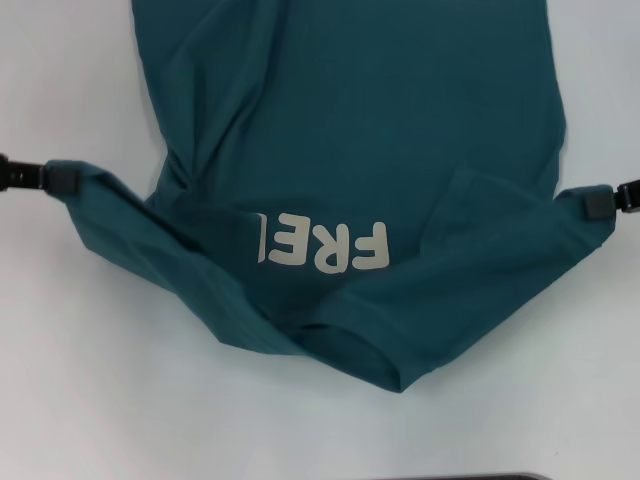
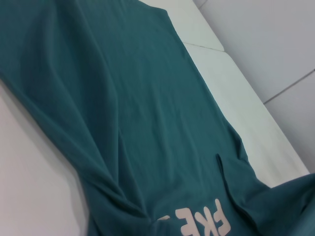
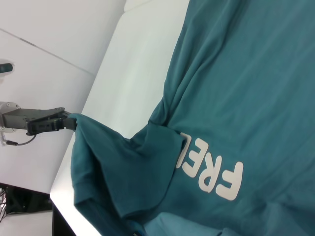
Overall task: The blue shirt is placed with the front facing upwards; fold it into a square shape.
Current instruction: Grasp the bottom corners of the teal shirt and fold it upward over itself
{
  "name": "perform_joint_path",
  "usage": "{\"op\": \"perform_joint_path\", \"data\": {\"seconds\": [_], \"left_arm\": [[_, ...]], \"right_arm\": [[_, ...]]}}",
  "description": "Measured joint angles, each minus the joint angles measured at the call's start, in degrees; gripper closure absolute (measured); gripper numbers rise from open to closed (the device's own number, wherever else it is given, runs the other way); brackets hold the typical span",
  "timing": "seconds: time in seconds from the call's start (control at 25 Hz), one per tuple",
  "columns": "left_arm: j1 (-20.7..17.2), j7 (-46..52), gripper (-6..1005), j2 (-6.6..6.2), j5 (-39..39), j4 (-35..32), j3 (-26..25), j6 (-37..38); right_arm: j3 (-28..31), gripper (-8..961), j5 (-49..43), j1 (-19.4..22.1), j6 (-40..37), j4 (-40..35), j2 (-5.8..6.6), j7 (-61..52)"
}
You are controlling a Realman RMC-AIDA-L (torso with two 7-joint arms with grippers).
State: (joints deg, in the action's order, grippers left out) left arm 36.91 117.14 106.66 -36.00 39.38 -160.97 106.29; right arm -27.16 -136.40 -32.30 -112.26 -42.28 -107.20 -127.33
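Okay, my left gripper (image 1: 62, 180) and right gripper (image 1: 597, 205) each pinch a sleeve edge of the blue shirt (image 1: 350, 150), which sags limply between them over the white table (image 1: 80, 400); light, floppy cloth.

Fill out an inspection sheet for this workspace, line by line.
Surface: white table, bare around the garment.
Job's things: blue shirt front up, "FREE" lettering partly hidden by a fold, collar end bunched and wrinkled, not yet square.
Clutter: nothing seen.
Grippers: left gripper shut on the shirt's left edge; right gripper shut on the shirt's right edge.
Cables: thin wire beside the left gripper in the right wrist view.
Surroundings: pale wall panels beyond the table.
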Motion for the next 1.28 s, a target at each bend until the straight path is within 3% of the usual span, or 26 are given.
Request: {"op": "perform_joint_path", "data": {"seconds": [0.32,0.76,1.28], "left_arm": [[3.28,8.78,956,-0.2,-0.01,0.3,1.35,-0.89],[6.63,12.29,956,-0.48,-0.05,0.74,1.81,-6.03],[9.85,12.54,957,1.08,-0.76,0.23,2.42,-14.7]], "right_arm": [[1.14,941,0.0,-1.31,2.19,-0.13,0.74,-1.92],[1.15,940,-0.07,-3.54,4.67,-2.01,0.95,-3.62],[2.12,940,0.85,-5.02,9.43,-6.11,0.68,-6.4]]}}
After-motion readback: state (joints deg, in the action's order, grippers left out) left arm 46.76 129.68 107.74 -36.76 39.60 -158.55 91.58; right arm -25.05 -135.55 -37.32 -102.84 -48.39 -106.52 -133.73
